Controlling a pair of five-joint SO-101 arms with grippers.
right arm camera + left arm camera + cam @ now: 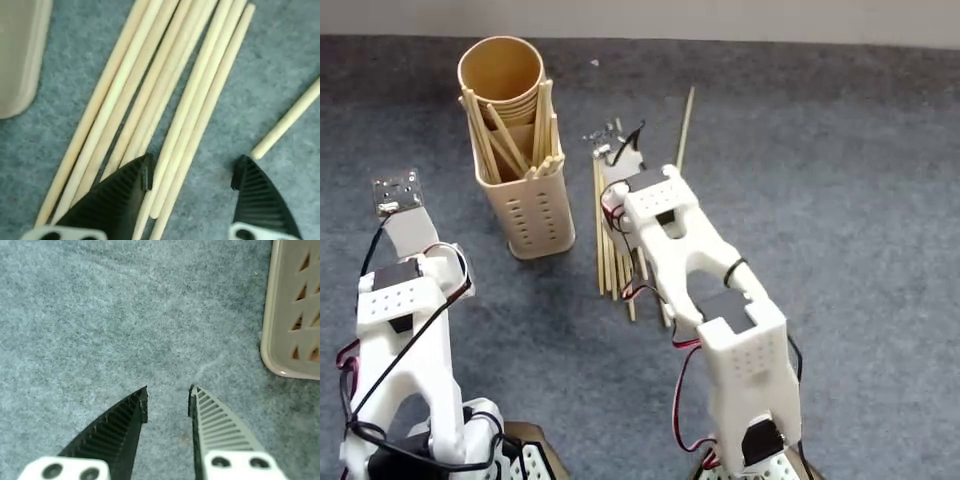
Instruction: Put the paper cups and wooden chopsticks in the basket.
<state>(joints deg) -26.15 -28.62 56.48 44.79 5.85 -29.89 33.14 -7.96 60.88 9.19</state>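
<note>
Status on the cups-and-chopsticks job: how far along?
Done: paper cups sit stacked in the basket, with several chopsticks beside them inside. In hand: nothing gripped; right gripper is open over the loose chopsticks on the carpet, left gripper open over bare carpet near the basket. Left: that loose bundle plus one stray chopstick lying apart.

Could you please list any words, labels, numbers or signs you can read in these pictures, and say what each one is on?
There is no readable text. The basket, the paper cups and the chopsticks on the carpet carry no markings. The small circuit board at the left arm's wrist is too small to show any print.
</note>
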